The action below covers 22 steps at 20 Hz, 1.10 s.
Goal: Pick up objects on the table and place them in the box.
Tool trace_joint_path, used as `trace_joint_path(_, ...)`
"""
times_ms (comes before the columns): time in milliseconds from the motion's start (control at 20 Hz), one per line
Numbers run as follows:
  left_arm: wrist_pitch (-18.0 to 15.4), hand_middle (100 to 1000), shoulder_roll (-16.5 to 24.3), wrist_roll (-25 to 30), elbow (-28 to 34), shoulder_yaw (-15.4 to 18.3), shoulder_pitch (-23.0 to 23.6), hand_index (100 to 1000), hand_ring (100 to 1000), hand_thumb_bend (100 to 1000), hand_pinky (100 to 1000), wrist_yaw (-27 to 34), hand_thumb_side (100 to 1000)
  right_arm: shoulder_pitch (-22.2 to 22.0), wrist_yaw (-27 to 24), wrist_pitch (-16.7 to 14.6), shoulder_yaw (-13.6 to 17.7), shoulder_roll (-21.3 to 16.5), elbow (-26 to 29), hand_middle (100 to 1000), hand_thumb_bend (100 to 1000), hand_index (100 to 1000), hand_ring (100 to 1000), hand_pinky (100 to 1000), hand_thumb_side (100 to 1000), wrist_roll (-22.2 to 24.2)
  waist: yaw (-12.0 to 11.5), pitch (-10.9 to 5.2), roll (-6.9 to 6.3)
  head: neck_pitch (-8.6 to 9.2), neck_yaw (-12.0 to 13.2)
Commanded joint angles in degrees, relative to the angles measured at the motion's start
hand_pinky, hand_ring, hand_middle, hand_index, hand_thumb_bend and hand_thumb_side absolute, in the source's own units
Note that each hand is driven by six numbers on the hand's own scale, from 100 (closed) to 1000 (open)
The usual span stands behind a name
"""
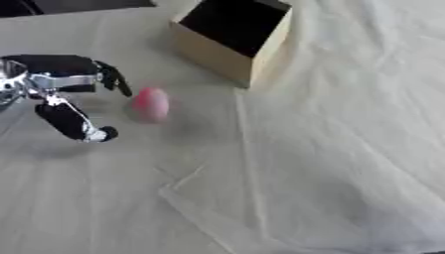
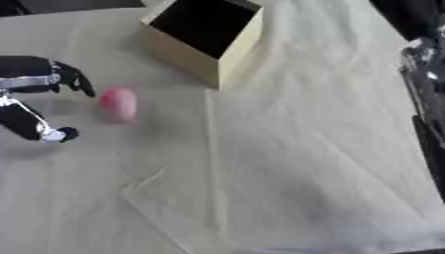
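A small pink egg-shaped object (image 1: 150, 103) lies on the cloth-covered table, in front and left of the box. The box (image 1: 231, 37) is tan cardboard with a dark open inside, standing at the far middle. My left hand (image 1: 65, 79) hovers just left of the pink object, open, its fingers and thumb spread apart with the object a short gap beyond them, not touching. Of my right hand only part shows at the right edge in the right eye view.
A wrinkled cream cloth (image 1: 304, 173) covers the whole table, with folds running down the middle and a raised crease at the near centre. A dark strip runs along the far left edge.
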<state>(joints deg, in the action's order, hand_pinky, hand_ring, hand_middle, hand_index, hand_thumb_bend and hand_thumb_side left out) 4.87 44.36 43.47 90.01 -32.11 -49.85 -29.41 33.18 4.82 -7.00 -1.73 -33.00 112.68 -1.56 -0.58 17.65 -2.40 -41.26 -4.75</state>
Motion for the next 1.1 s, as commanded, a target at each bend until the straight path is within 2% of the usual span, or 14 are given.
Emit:
trace_joint_path(50,-0.7,848,-0.1,-0.1,-1.0,0.3,-1.3,861,861,350,767,-1.1,249,0.3,-0.5,0.1,0.8,-0.6,0.6,593,100,770,649,796,788,0.0,0.2,-0.9,0.09,0.28,0.2)
trace_joint_path(350,-1.1,834,-2.1,-1.1,-3.2,0.1,-1.9,855,853,316,757,-1.9,244,0.3,-0.6,0.2,0.9,-0.4,0.7,592,100,770,648,796,789,-0.1,0.4,-0.68,0.23,0.43,0.3)
trace_joint_path(550,-2.2,832,-2.7,-3.0,-3.4,0.4,-2.1,853,850,324,752,-4.8,219,0.4,-0.7,0.2,0.9,-0.2,0.7,590,100,769,646,797,785,0.0,0.4,-0.52,0.34,0.63,0.2)
trace_joint_path(700,-2.1,808,-1.9,-4.4,0.9,2.4,-1.5,845,838,292,747,-6.4,217,0.5,-0.6,0.2,1.0,-0.5,0.6,590,100,770,646,797,786,0.2,0.5,-0.37,0.52,0.74,-0.4)
trace_joint_path(850,-0.3,803,-0.3,-4.7,7.1,5.4,-1.0,845,821,258,738,-5.3,220,0.4,-0.5,0.2,1.0,-0.6,0.6,588,100,770,645,797,786,0.2,0.4,-0.3,0.6,0.79,-0.8)
trace_joint_path(1000,1.8,809,0.6,-4.3,10.9,7.3,-1.4,851,826,272,743,-4.6,223,0.5,-0.6,0.2,0.9,-0.5,0.6,588,100,770,646,797,788,0.3,0.3,-0.26,0.62,0.86,-0.9)
trace_joint_path(1100,2.6,825,-0.1,-3.6,10.0,7.2,-2.2,856,845,309,758,-5.3,240,0.7,-0.7,0.2,0.8,-0.3,0.6,588,100,770,646,798,787,0.4,0.3,-0.24,0.71,0.86,-0.7)
